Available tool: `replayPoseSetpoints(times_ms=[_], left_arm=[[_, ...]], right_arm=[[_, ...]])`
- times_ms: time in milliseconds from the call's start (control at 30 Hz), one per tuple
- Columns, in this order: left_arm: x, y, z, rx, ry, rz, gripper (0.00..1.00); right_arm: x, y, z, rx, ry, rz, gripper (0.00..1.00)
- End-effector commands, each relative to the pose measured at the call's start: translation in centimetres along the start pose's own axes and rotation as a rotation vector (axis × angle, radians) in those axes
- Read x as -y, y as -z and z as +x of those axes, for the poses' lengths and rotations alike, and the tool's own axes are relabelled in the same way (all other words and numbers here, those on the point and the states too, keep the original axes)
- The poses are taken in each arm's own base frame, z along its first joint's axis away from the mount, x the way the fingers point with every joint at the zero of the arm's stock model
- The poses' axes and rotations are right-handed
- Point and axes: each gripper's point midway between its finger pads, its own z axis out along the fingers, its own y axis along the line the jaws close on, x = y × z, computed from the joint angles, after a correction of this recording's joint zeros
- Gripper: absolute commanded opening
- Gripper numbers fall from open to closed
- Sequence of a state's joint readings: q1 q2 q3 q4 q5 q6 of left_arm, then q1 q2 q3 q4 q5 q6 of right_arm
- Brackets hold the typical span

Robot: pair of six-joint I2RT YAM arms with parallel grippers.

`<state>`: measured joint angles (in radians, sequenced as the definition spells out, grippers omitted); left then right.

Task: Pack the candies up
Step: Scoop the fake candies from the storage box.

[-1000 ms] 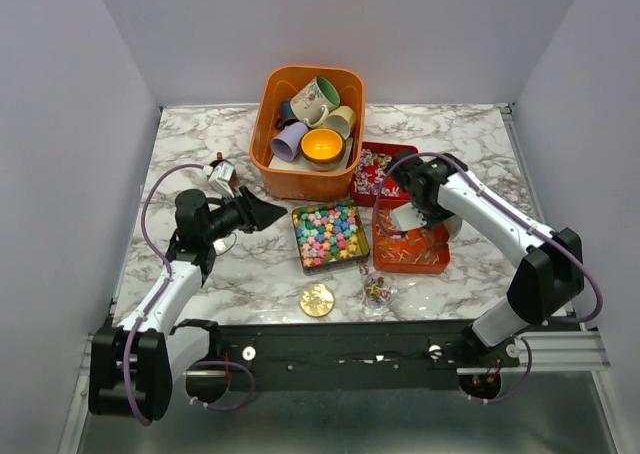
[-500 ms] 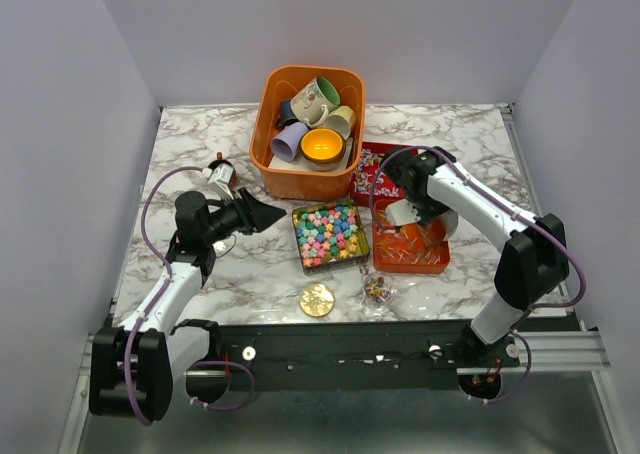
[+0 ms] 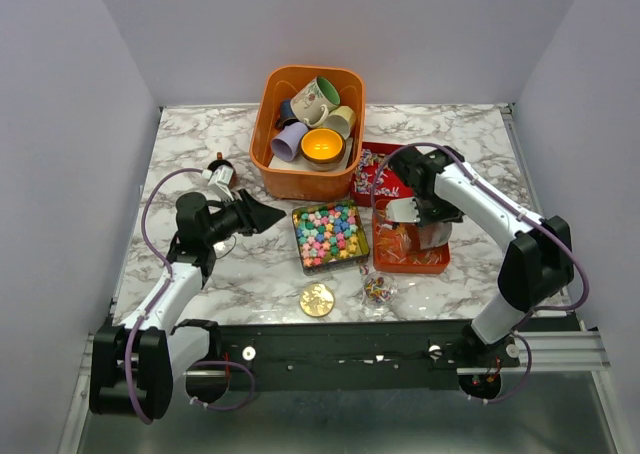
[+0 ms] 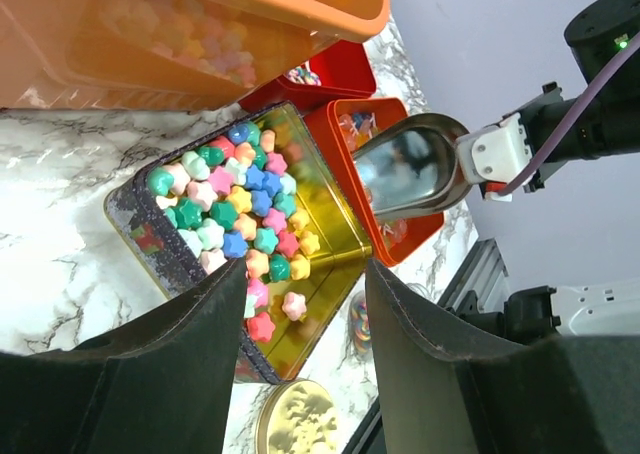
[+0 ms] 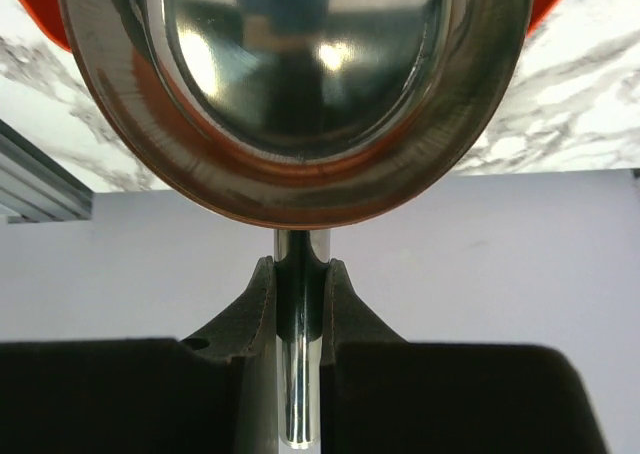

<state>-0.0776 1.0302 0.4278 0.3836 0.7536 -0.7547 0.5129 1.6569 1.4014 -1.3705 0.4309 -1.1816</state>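
- Clamped on scoop [image 5: 300, 74] handle w/ right claw [image 5: 299, 286]; prob. nothing in bowl.
- Ahead of claw, candies [image 3: 398, 248]: tiny, light, loose, slick; scoop from beneath, no pinching.
- Left claw [image 4: 303, 284]: apart, empty.

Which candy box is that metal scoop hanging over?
The orange tray of orange-red sweets, right of the gold tin of stars; the scoop hangs above its right side.

A lab test cell — plain pale walls [image 3: 70, 124], marble-print table [image 3: 200, 144], aluminium rail [image 3: 565, 352] at the near edge.
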Motion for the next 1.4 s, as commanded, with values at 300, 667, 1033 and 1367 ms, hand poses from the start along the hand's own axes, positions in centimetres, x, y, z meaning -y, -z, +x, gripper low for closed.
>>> replayPoseSetpoints(times_ms=[300, 667, 1033, 1367], left_arm=[[-8.9, 2.4, 5.6, -0.084, 0.154, -0.416, 0.41], [-11.5, -0.3, 10.4, -0.309, 0.240, -0.461, 0.04], [-10.6, -3.8, 11.8, -0.427, 0.231, -0.369, 0.01], [-11.0, -4.5, 11.4, -0.458, 0.220, -0.386, 0.03]], right_arm=[[-6.1, -1.7, -1.7, 0.098, -0.040, -0.313, 0.01], [-6.5, -2.7, -6.3, 0.244, -0.151, -0.463, 0.01], [-1.7, -6.1, -11.1, 0.506, -0.192, -0.259, 0.01], [3.3, -5.0, -11.9, 0.762, -0.264, -0.032, 0.01]])
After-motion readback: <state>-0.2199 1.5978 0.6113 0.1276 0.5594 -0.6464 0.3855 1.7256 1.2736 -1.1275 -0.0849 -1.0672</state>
